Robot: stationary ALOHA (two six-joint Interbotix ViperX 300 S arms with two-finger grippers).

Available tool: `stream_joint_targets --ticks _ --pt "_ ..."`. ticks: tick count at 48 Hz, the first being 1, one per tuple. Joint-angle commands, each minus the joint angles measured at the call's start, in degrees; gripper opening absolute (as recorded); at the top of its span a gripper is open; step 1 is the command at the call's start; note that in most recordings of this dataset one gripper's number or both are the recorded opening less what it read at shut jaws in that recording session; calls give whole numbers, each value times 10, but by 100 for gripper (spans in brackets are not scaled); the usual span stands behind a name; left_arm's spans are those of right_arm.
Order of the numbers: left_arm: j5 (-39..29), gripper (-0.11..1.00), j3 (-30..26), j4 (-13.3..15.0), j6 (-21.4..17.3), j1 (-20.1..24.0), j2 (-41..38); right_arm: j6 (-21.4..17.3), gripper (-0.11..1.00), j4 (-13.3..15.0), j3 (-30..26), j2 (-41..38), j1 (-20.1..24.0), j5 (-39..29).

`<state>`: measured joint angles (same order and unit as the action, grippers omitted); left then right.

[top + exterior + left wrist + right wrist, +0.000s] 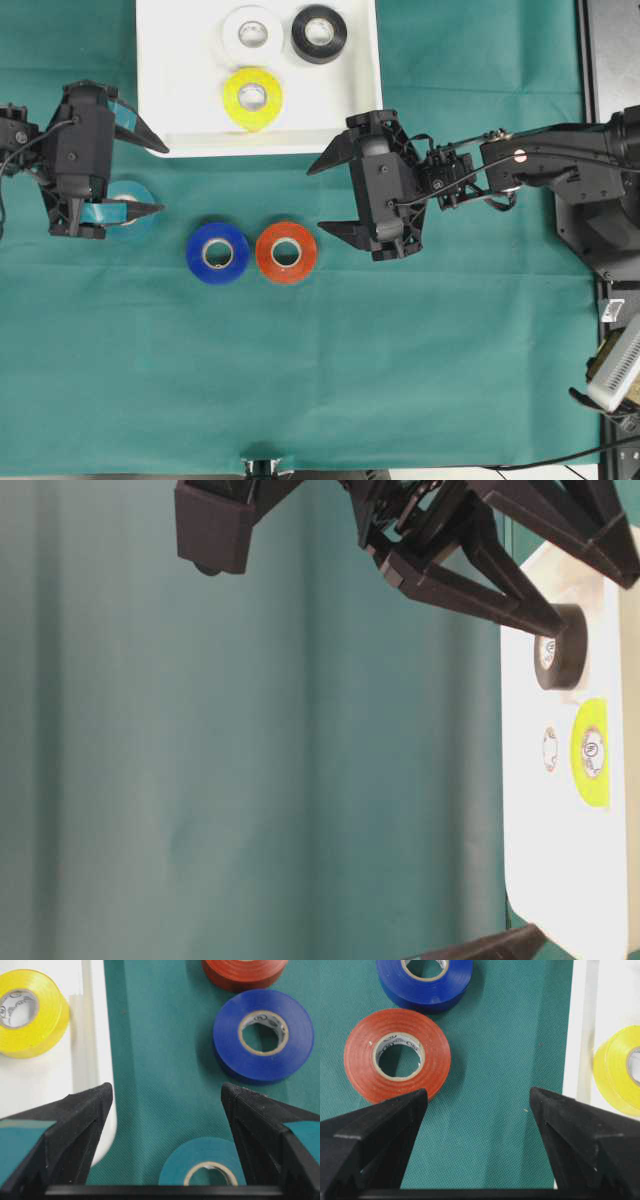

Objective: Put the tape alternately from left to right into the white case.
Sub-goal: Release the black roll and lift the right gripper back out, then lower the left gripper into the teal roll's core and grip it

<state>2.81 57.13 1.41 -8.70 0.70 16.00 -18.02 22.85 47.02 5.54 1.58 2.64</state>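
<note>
Green cloth [300, 380] covered the bench. At the left of the overhead view, the left gripper [150, 180] pointed toward the centre with its jaws spread wide and nothing between them. One finger [140, 132] reached over the lower left corner of the white case [180, 100]; the other lay over the teal roll [135, 195], which sat on the cloth partly hidden beneath the gripper. In the left wrist view the teal roll lay low between the two fingers, not gripped.

Just right of it on the cloth lay the blue roll [218, 252] and the orange-red roll [286, 251], side by side, nearly touching, both flat with cores upward.

Inside the case, the yellow roll [252, 98] lay near the front rim, with the white roll [252, 32] behind it and the black roll [319, 33] to the right of the white one.

Right of the orange-red roll, the right gripper [320, 195] faced left, arm extended roughly level from the right edge, wrist rolled somewhat. Its jaws stood fully apart and empty. One finger [330, 155] lay near the case's front rim; the other [340, 232] was beside the orange-red roll, apart from it.
</note>
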Motion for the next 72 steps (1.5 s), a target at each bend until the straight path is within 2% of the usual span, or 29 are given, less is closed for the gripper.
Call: stream_joint_targets --ticks 1,7,19,37,55,72 --pt "-6 99 -5 1 2 -9 10 -2 86 -1 -5 14 2 5" --pt "-28 99 -5 2 13 -22 11 -2 86 -2 -5 13 2 5" --pt "-72 99 -2 1 61 -63 10 -2 86 -1 -4 13 2 4" --pt "-87 99 25 1 132 -92 10 -2 86 -1 -4 13 2 2" --pt "-83 99 29 1 136 -92 -4 -2 85 -1 -4 13 2 2" --pt "-74 99 20 1 137 -92 -69 -2 85 -1 -4 11 3 2"
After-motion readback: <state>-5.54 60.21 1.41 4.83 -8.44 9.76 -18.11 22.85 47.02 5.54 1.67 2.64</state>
